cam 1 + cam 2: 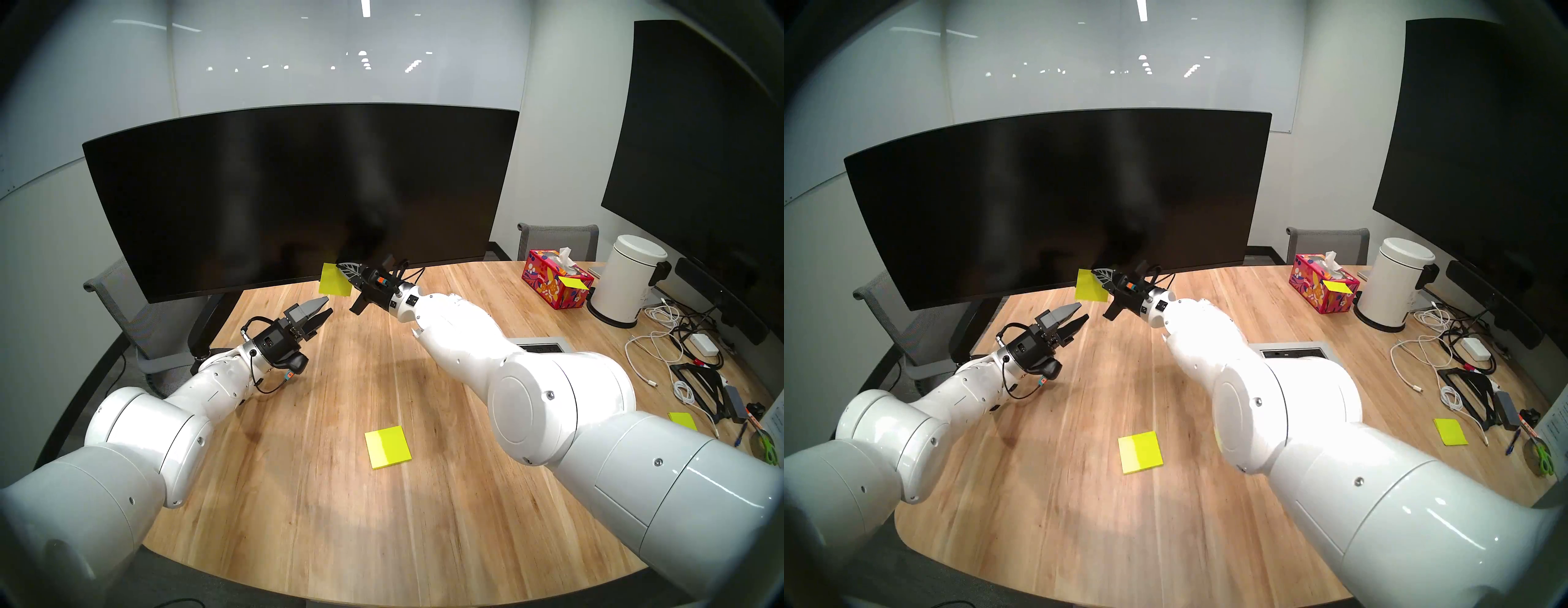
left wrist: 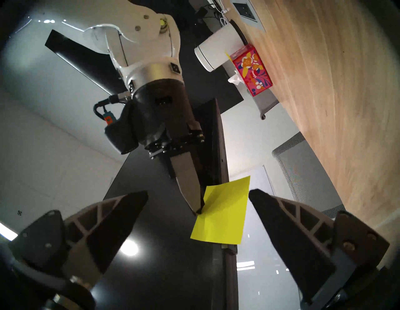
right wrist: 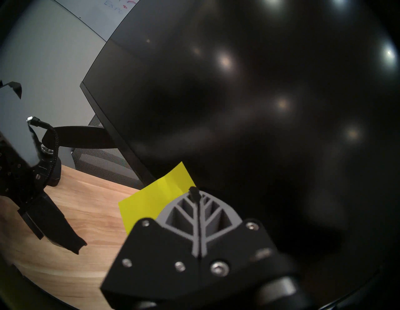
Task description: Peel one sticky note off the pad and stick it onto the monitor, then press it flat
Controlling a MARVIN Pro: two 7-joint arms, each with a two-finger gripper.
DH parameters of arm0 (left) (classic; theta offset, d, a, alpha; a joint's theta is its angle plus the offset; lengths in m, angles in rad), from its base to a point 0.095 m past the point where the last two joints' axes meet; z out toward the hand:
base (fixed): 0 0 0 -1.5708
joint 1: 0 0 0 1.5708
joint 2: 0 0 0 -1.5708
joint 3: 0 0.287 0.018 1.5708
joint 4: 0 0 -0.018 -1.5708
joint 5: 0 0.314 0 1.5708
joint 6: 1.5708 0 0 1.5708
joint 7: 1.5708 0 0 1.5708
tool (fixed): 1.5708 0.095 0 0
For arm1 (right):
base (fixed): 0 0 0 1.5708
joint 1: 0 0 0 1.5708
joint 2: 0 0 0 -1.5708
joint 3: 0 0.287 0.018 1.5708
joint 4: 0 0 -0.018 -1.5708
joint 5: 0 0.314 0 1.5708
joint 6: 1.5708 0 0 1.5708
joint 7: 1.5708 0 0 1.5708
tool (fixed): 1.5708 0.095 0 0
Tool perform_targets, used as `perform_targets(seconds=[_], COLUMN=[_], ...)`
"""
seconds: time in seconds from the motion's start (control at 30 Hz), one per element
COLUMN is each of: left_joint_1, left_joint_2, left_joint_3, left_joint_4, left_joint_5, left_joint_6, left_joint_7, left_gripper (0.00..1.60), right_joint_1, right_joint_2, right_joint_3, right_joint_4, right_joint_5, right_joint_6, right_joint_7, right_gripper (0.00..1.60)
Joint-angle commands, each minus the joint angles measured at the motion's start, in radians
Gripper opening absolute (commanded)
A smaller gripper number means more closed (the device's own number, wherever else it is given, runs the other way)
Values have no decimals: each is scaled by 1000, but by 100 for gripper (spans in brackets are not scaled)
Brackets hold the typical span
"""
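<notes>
Frosted glass walls close off the small meeting room behind my wooden table (image 1: 297, 488), and I read the scene from its left side across.

At far left a grey mesh chair (image 1: 127, 314) stands behind the table edge, partly hidden by the monitor (image 1: 297, 191), a wide curved black screen with a dark display on a black jointed arm stand.

My left gripper (image 1: 323, 311) hovers above the table in front of the monitor's lower edge, pointing forward and to the right. Its jaws stand wide apart and hold nothing; in the left wrist view both fingers frame the sticky note (image 2: 223, 214) without touching it.

That sticky note (image 1: 334, 283), a single neon yellow-green sheet, hangs at the monitor's bottom edge near its middle, its upper part over the dark screen and its lower part below the bezel. I cannot tell whether it touches the glass.

My right gripper (image 1: 342, 267) is clamped on the note's upper right corner, fingers pressed together on the paper, as the right wrist view shows (image 3: 194, 192).

Nearer me, the pad (image 1: 387, 447) lies flat on the table between my two arms, well apart from both grippers.

Further right sit a floral tissue box (image 1: 551, 282) with a small yellow note on top, a white lidded bin (image 1: 623, 284), a tangle of cables (image 1: 674, 352), and another yellow-green square (image 1: 683, 421) near the table's right edge. A bigger flat black display (image 1: 700, 148) hangs on the right wall.
</notes>
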Motion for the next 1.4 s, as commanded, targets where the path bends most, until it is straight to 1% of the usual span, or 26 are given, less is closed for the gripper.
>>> perform_targets(seconds=[0.0,0.1,0.17,0.3,0.33,0.37,0.4,0.63,0.7,0.73,0.77,0.8,0.87,0.93,0.97,1.0,1.1,1.37], left_joint_1=[41,65,93,111,127,127,144,200,214,214,215,217,224,224,222,229,237,286], left_joint_2=[30,43,55,60,64,61,65,65,61,56,54,50,46,44,41,40,33,16], left_joint_3=[-13,-21,-33,-39,-41,-43,-45,-51,-54,-52,-54,-54,-56,-57,-58,-58,-60,-57], left_joint_4=[-71,-105,-153,-187,-215,-211,-242,-325,-355,-365,-376,-392,-436,-450,-448,-478,-506,-603], left_joint_5=[-20,-30,-46,-58,-62,-65,-71,-97,-109,-110,-116,-119,-130,-135,-139,-143,-156,-189], left_joint_6=[-21,-34,-51,-70,-84,-89,-100,-171,-199,-206,-215,-224,-251,-259,-265,-274,-301,-376], left_joint_7=[22,22,22,22,22,22,22,5,-23,-15,-52,-49,-79,-92,-118,-116,-150,-240], left_gripper=[160,160,160,160,160,160,160,160,160,160,160,160,160,160,160,160,160,160], right_joint_1=[33,31,28,23,20,18,15,2,0,-1,-3,-4,-7,-8,-9,-11,-16,-30], right_joint_2=[-2,2,6,7,8,9,10,27,34,38,42,46,57,62,66,71,84,123], right_joint_3=[0,1,1,-1,-1,-2,-2,1,3,3,5,5,9,11,13,15,20,35], right_joint_4=[-14,-13,-14,-15,-15,-15,-14,-14,-14,-14,-14,-14,-14,-14,-14,-13,-12,-12], right_joint_5=[1,-1,-3,-4,-4,-6,-6,-6,-5,-5,-4,-4,-2,-2,-1,-1,-1,2], right_joint_6=[-15,-17,-25,-46,-54,-60,-68,-113,-124,-127,-131,-133,-145,-148,-151,-154,-163,-163], right_joint_7=[-5,-3,1,11,15,16,20,41,49,51,53,55,62,64,66,68,75,89], right_gripper=[0,0,0,0,0,0,0,0,0,0,0,0,0,0,0,0,0,0])
